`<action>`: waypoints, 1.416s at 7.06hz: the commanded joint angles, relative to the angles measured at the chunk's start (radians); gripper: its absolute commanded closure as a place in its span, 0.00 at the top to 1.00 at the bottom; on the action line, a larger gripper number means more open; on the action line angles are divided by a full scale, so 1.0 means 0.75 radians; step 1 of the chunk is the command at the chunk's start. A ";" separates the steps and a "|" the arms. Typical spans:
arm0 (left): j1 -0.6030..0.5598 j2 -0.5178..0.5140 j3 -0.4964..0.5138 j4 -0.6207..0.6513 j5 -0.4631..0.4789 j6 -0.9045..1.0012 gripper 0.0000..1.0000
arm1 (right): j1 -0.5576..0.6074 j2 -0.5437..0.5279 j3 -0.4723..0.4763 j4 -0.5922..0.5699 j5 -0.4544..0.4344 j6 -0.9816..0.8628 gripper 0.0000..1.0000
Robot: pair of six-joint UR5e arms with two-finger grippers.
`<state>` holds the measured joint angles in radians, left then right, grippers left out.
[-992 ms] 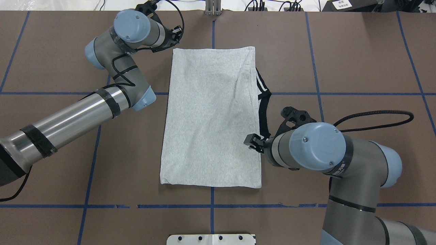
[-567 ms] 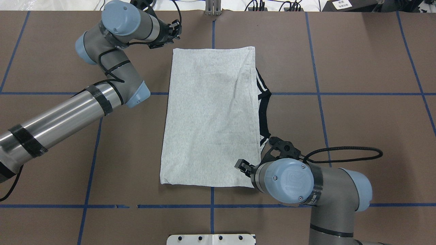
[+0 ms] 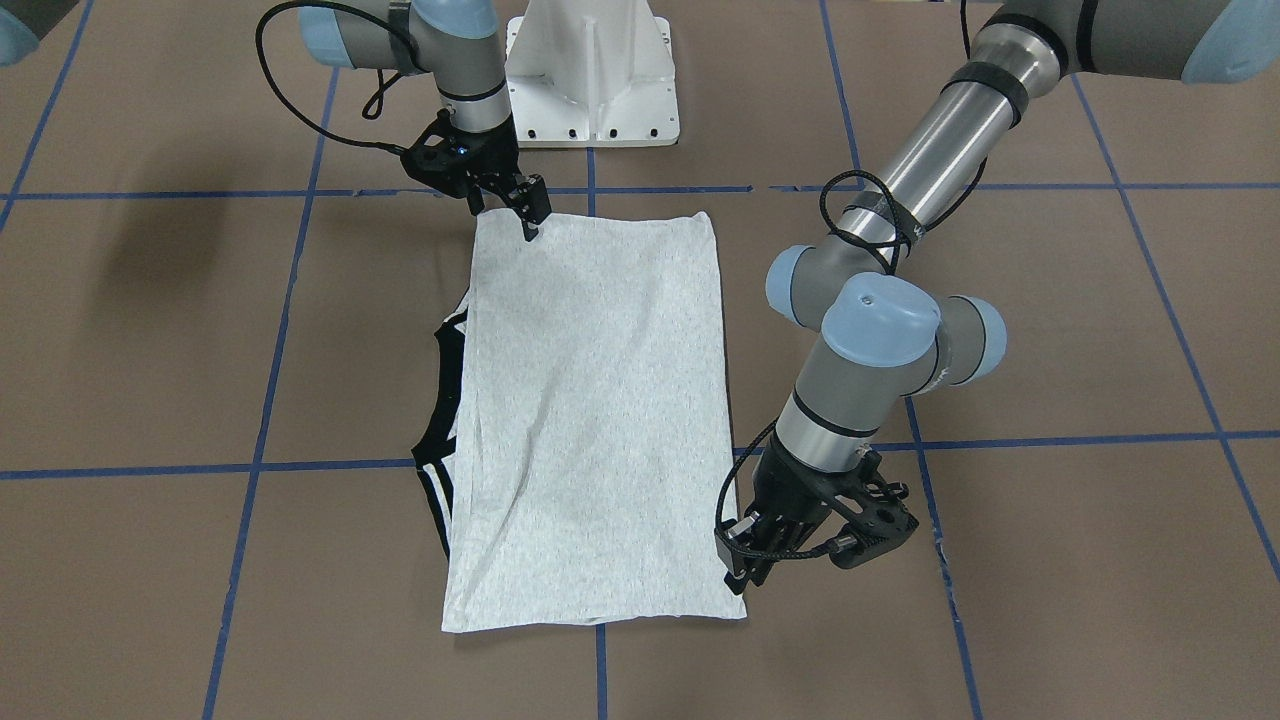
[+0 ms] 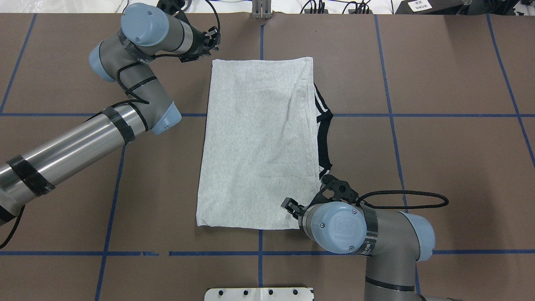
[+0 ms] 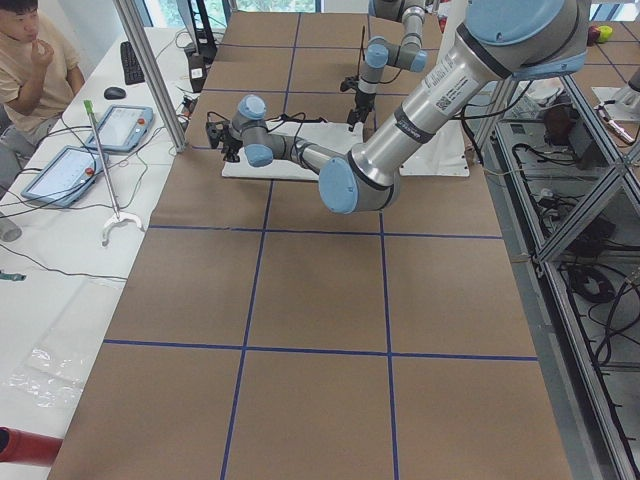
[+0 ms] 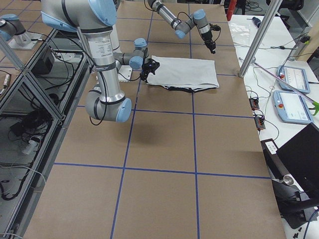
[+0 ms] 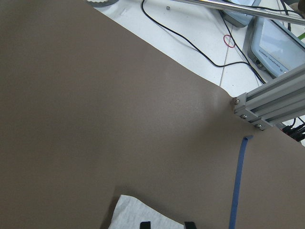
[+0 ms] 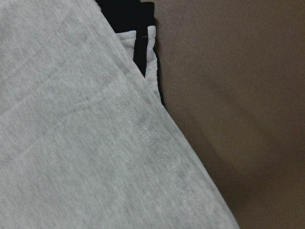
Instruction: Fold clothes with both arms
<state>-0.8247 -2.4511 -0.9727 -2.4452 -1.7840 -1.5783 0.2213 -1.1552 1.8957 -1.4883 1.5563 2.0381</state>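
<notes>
The T-shirt (image 4: 259, 142) lay flat mid-table (image 4: 439, 75), folded into a long rectangle with plain grey up. Its long axis ran top to bottom in the overhead frame. The black collar (image 4: 324, 138) and stripes (image 4: 319, 102) peeked out along its right edge.

Overhead, the wrists hid most of both grippers. The front-facing view showed them pointing down at 2 opposite corners. The left gripper (image 3: 738, 578) was just beside the lower right corner there, and the right gripper (image 3: 530, 215) was at the upper left corner. Contact with the cloth could not be told.

The left wrist view showed 2 fingertips (image 7: 144, 224) spread apart at the bottom edge, above a grey corner. The right wrist view showed only close grey cloth and a black stripe, no fingers. In the front-facing view its fingers looked parted.

Both arms reached in bent at the elbow, wrists turned down.
</notes>
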 commanded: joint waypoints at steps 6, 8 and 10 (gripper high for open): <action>0.001 0.002 0.000 0.004 0.000 0.000 0.35 | 0.012 0.006 -0.034 0.005 -0.001 0.058 0.40; 0.001 0.004 0.000 0.006 0.000 0.000 0.35 | 0.016 0.006 -0.034 0.007 0.003 0.091 0.00; -0.001 0.004 0.000 0.008 0.002 0.000 0.35 | 0.038 0.039 -0.032 0.007 0.005 0.107 0.00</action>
<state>-0.8240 -2.4483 -0.9726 -2.4397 -1.7837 -1.5785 0.2377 -1.1438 1.8708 -1.4836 1.5587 2.1100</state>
